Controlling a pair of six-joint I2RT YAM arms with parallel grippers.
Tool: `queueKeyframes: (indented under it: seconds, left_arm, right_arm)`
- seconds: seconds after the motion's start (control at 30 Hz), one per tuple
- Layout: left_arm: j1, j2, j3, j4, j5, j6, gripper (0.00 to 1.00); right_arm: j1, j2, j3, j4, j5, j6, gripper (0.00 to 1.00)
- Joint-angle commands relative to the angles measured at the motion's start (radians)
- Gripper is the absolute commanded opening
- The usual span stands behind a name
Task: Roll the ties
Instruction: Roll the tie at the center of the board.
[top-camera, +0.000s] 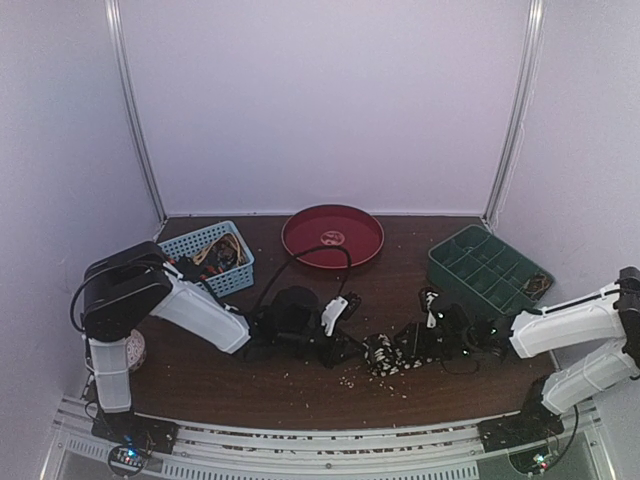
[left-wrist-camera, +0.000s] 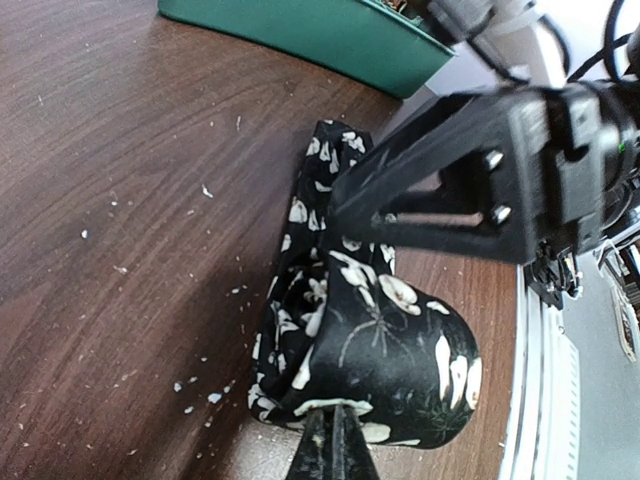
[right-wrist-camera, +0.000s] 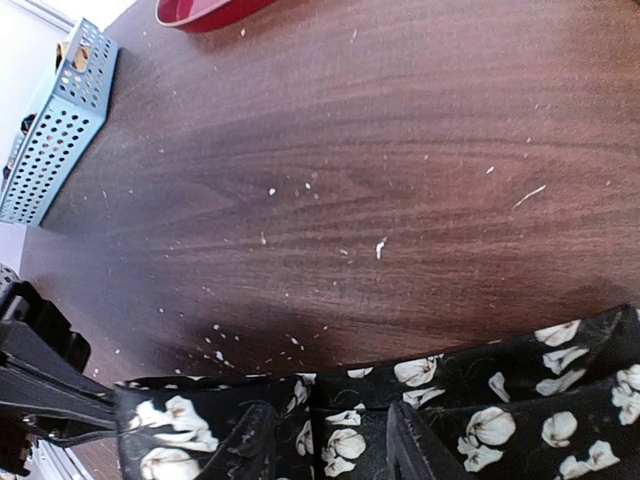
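Tie (top-camera: 395, 357), dark with white flowers, bunched near the table's (top-camera: 200, 390) front edge. Open wood behind, strewn with crumbs (top-camera: 350, 380), out to red tray (top-camera: 362, 240), blue basket (top-camera: 238, 277) and green bin (top-camera: 450, 272). Left gripper (left-wrist-camera: 332, 445) fingers pressed together, pinching the tie's looped end. Right gripper (right-wrist-camera: 330, 440) fingers partly spread, straddling and touching the cloth.

The black, white-flowered tie (left-wrist-camera: 400, 345) lies partly rolled.
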Motion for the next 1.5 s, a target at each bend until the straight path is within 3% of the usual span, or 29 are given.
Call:
queueKeyframes:
  seconds: [0.0, 0.17, 0.33, 0.6, 0.83, 1.47]
  left_arm:
    - [-0.005, 0.013, 0.027, 0.033, 0.014, -0.008, 0.0]
    - [-0.007, 0.005, 0.02, 0.017, -0.018, -0.013, 0.0]
    - [-0.007, -0.037, -0.029, 0.001, -0.073, -0.03, 0.0]
    - [-0.007, -0.126, -0.106, -0.169, -0.198, -0.072, 0.0]
    - [-0.035, -0.173, -0.217, -0.112, -0.183, -0.148, 0.0]
    - [-0.053, -0.041, -0.138, -0.031, -0.18, -0.123, 0.0]
  right_arm:
    - [0.004, -0.082, 0.02, -0.08, 0.052, -0.021, 0.39]
    - [0.005, -0.114, 0.007, -0.041, -0.01, -0.03, 0.34]
    - [0.013, -0.032, -0.001, 0.033, -0.117, -0.006, 0.31]
    - [0.054, 0.093, 0.008, 0.151, -0.187, 0.051, 0.29]
    - [0.088, 0.159, 0.02, 0.197, -0.187, 0.085, 0.27]
    - [0.093, 0.204, 0.007, 0.271, -0.207, 0.112, 0.25]
